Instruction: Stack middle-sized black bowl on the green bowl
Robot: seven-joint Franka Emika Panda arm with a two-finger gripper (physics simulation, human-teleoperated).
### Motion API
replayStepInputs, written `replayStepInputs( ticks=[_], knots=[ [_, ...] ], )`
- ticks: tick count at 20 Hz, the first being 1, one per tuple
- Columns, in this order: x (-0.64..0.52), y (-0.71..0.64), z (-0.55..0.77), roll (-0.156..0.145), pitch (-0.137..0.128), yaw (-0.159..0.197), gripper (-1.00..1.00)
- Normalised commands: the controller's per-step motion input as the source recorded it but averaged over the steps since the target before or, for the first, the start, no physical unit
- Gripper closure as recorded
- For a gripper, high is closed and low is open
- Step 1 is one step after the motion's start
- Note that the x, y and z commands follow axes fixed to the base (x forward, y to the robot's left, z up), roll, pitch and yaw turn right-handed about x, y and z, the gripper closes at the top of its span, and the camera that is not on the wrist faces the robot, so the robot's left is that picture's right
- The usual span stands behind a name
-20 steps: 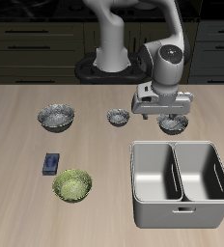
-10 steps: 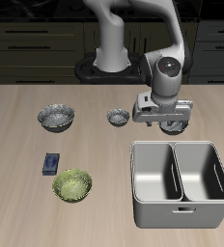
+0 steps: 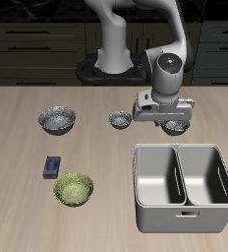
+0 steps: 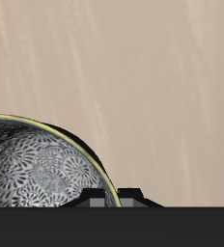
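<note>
Pale wooden tabletop (image 3: 18,148) carries 3 dark bowls. Claw (image 3: 166,119) hangs over the middle-sized black bowl (image 3: 176,126) behind the metal bin (image 3: 183,187); I cannot tell whether it grips. Green bowl (image 3: 74,189) sits well apart, unstacked. Lifting, carrying and stacking remain.

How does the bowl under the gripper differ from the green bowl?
Colour: the middle-sized black bowl is dark with a silvery mottled inside; the green bowl is yellow-green with a leafy pattern. Size: the black one looks narrower. Place: it sits farther back, partly hidden by the gripper; the green one lies uncovered near the front edge. Both are round and upright.
</note>
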Motion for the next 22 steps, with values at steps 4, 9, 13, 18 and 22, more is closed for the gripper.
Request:
replayStepInputs(
  ticks=[4, 9, 13, 18, 22],
  knots=[
    [0.04, -0.13, 0.26, -0.013, -0.035, -0.009, 1.00],
    [0.04, -0.13, 0.40, -0.008, -0.056, -0.005, 1.00],
    [0.01, -0.08, 0.31, -0.005, -0.036, 0.021, 1.00],
    [0.01, -0.07, 0.38, -0.005, -0.062, 0.008, 1.00],
    [-0.01, -0.07, 0.48, -0.004, -0.074, 0.025, 1.00]
  ],
)
